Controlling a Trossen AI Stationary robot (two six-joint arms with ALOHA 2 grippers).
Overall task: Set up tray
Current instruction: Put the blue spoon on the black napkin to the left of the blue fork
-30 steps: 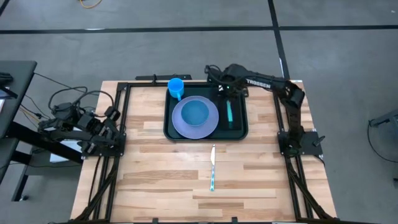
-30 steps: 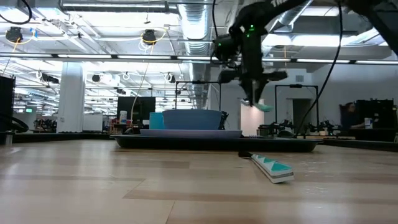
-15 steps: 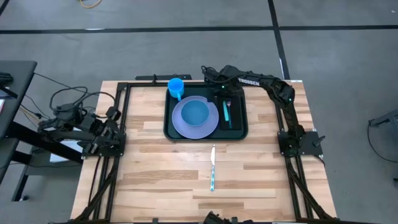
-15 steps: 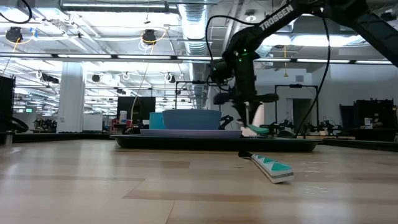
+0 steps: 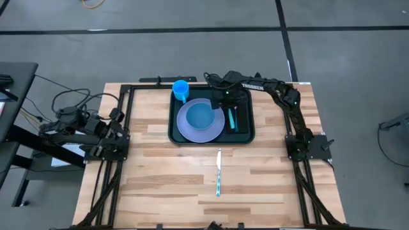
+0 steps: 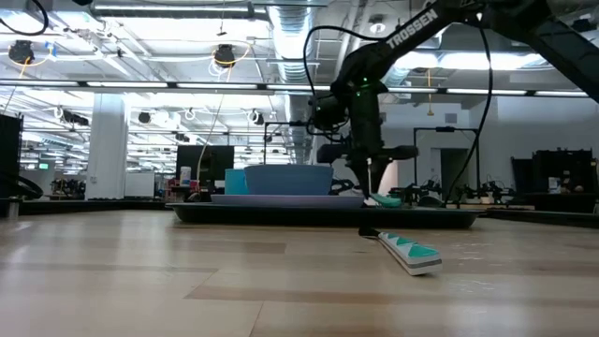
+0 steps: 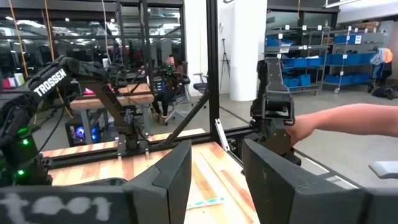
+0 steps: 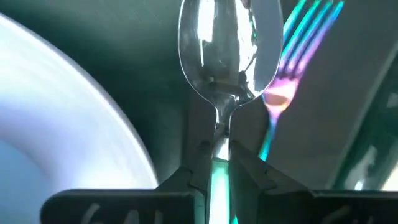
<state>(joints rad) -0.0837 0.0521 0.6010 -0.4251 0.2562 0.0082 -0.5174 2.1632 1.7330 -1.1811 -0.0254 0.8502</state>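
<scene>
The dark green tray point(image 5: 245, 131) lies at the table's far middle. On it are a lavender plate point(image 5: 192, 131) with a blue bowl point(image 5: 200, 117), and a teal-handled fork point(image 8: 297, 43) on its right part. A blue cup point(image 5: 181, 89) stands at the tray's far left corner. My right gripper point(image 5: 229, 102) is low over the tray's right part point(image 6: 370, 180), shut on a spoon point(image 8: 227, 43) between plate and fork. A teal-handled knife point(image 5: 218, 172) lies on the wood nearer. My left gripper point(image 7: 214, 180) waits open at the table's left edge. My right gripper pinches the spoon's handle point(image 8: 219, 163) between its two fingers point(image 8: 180, 180), just behind the silver neck, and the fingers point down across the spoon. It comes from above, pointing almost straight down. The spoon's bowl point(image 8: 227, 56) is low over the tray floor; whether it touches I cannot tell.
The knife point(image 6: 407, 251) lies lengthwise on the bare wood near the table's middle. Black frame rails run along the left, right and far edges. In the left wrist view a person's arm point(image 7: 348, 118) shows beyond the table.
My right gripper has come down from well above the tray to just over its floor and has shifted slightly toward the plate, carrying the spoon down beside the fork. It has stayed shut on the spoon.
</scene>
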